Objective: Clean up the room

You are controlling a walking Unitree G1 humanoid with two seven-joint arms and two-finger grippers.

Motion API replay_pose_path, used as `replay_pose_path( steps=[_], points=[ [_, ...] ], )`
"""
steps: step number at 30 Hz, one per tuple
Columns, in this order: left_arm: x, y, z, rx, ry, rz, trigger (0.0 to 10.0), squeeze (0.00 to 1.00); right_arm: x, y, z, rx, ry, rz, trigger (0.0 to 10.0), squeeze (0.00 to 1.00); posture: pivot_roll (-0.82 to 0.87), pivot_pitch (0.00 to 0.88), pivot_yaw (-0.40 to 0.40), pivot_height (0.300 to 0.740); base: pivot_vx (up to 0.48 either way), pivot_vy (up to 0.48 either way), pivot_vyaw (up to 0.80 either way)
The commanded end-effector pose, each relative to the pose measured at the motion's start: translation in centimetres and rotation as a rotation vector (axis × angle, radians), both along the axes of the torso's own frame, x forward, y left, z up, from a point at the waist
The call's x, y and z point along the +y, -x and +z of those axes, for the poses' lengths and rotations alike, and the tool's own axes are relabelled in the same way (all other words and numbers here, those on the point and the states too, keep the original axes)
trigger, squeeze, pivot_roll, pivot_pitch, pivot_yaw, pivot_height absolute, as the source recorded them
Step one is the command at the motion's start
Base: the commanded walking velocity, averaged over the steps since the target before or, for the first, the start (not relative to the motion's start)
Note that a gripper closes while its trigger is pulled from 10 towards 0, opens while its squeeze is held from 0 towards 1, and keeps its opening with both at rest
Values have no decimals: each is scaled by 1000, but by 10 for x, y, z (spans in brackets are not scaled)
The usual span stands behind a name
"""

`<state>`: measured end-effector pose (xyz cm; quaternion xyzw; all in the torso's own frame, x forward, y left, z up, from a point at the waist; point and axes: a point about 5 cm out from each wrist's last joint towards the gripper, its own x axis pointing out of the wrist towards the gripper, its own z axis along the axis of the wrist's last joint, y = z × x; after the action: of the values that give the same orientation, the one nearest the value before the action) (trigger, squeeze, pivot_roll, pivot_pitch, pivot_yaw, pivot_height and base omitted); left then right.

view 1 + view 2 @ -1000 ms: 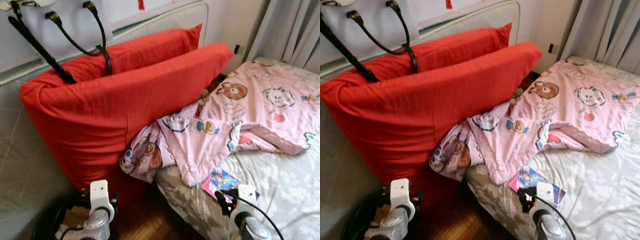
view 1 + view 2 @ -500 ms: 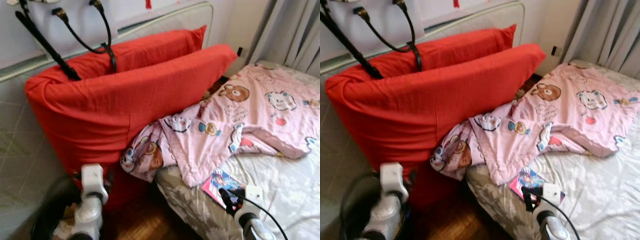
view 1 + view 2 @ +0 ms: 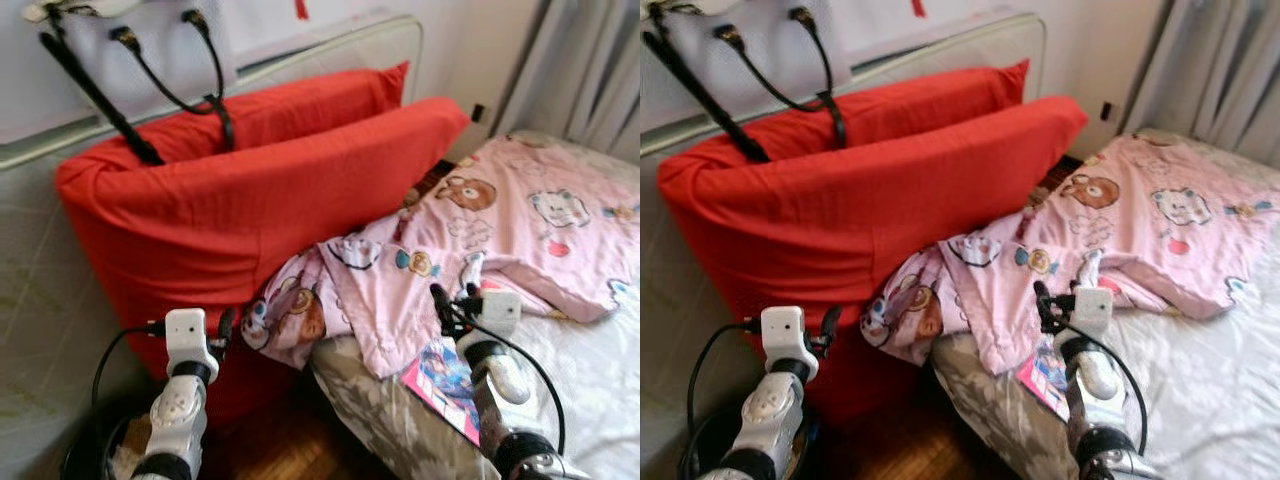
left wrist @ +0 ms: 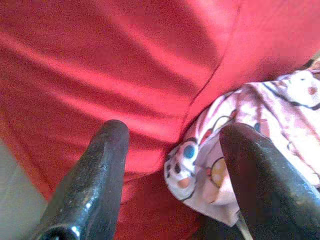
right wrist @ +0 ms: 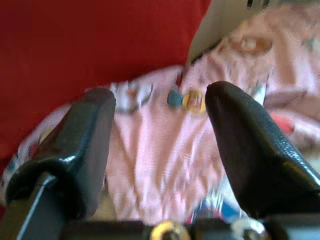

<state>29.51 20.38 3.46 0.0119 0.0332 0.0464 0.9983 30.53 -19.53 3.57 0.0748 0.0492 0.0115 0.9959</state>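
Cartoon-print pink blanket (image 3: 500,240) beside red pillows (image 3: 250,200), no legible writing

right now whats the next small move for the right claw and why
Probably ease the open right claw forward onto the pink blanket: it hovers just above the blanket's rumpled edge, which lies on the bed.
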Motion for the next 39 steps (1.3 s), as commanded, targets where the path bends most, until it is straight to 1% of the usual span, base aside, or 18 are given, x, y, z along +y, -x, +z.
replay_pose_path(
  steps=[1, 8, 11, 14, 17, 20, 25, 27, 30, 34, 39],
  points=[
    [1, 1, 1, -16, -6, 4, 10000, 0, -1, 5, -7, 26, -15, -19, 10000, 0, -9, 0, -23, 740, 0, 0, 0],
    [2, -1, 5, -36, -6, 7, 10000, 0, 2, 5, -9, 48, 1, -21, 10000, 0, 1, 0, -19, 740, 0, 0, 0],
    [1, -3, 8, -45, -5, 6, 10000, 0, 2, 7, -15, 105, 12, -52, 10000, 0, 15, 0, -18, 740, 0, 0, 0],
    [2, -5, 9, -43, -11, -7, 10000, 0, 3, 6, -16, 119, 9, -56, 10000, 0, 19, 4, 0, 710, 0, 0, 0],
    [2, -6, 10, -41, -17, -19, 10000, 0, 3, 7, -17, 126, 9, -64, 10000, 0, 32, 4, 3, 690, 0, 0, 0],
    [1, -11, 16, -59, -9, -37, 10000, 0, 6, 5, -16, 119, 10, -58, 10000, 0, 36, 15, 10, 665, 0, 0, 0],
    [2, -12, 16, -51, -13, -35, 10000, 0, 6, 5, -16, 120, 8, -69, 10000, 0, 47, 9, 7, 665, 0, 0, 0],
    [3, -12, 16, -49, -12, -33, 10000, 0, 7, 4, -15, 118, 11, -60, 10000, 0, 30, 8, 22, 665, 0, 0, 0],
    [0, -12, 16, -49, -9, -47, 10000, 0, 5, 4, -15, 116, 3, -81, 10000, 0, 34, 10, 23, 665, 0, 0, 0],
    [-1, -13, 17, -50, -4, -52, 10000, 0, 5, 4, -14, 116, 5, -80, 10000, 0, 35, 14, 23, 665, 0, 0, 0],
    [-1, -15, 18, -49, 6, -60, 10000, 0, 7, 0, -12, 118, 10, -74, 10000, 0, 43, 18, 20, 665, 0, 0, 0]
  ],
)
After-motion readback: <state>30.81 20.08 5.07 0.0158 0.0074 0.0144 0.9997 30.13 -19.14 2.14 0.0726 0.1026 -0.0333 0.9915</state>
